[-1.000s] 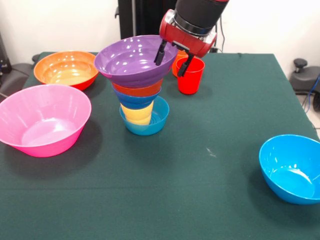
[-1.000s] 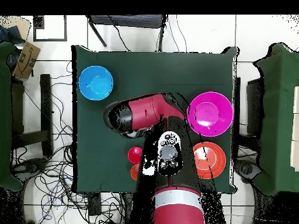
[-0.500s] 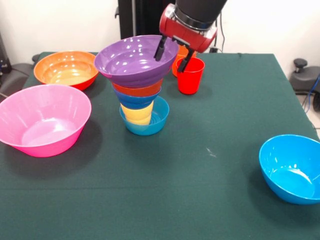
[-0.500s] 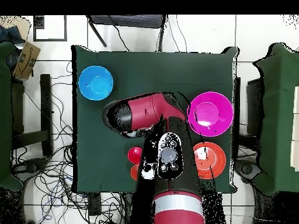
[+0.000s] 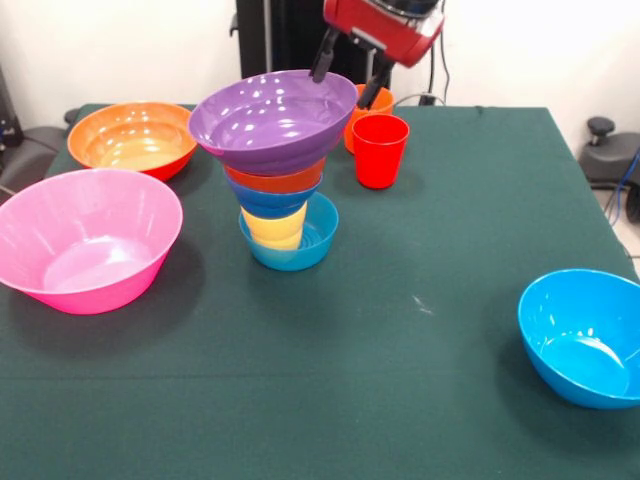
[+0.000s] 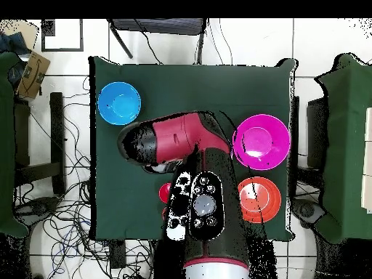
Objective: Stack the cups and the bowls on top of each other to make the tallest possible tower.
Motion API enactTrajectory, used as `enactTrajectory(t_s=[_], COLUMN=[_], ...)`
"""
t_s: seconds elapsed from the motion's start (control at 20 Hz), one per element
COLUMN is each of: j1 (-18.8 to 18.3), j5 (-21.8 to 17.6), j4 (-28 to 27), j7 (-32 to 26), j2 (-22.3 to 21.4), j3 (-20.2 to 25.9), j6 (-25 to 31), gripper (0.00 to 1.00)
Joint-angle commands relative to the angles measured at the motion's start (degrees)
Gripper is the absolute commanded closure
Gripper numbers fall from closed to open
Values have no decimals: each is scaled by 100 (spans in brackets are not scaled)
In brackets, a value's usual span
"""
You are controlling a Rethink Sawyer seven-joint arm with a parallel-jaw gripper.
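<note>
Tower [image 5: 280,170] — purple bowl [image 5: 272,118] topmost, empty — spread pincer [image 5: 349,75] above, holding nothing.

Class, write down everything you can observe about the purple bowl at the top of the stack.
The glossy purple plastic bowl is round, wide-rimmed and empty, with light glinting off its inside. It sits upright, tipped slightly, as the top piece of the tower, resting in a small orange bowl and overhanging everything beneath. The gripper hangs open just above its far rim, not touching it. The overhead view hides it under the arm.
</note>
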Motion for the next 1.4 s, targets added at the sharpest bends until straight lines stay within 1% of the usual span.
enactTrajectory(t_s=[0.05, 0.2, 0.5, 0.7, 1.0, 1.1, 1.3, 1.4], j1=[194, 206, 386, 505, 576, 567, 349, 188], j5=[120, 245, 473, 560, 698, 736, 909, 1015], j4=[-143, -128, 83, 120, 106, 113, 306, 492], j7=[-48, 78, 718, 833, 756, 641, 142, -299], j2=[-124, -74, 134, 152, 153, 73, -86, -345], j3=[232, 303, 228, 146, 74, 68, 244, 365], j6=[410, 219, -463, -510, -558, -518, -679, -581], gripper=[0, 0, 0, 0, 0, 0, 0, 0])
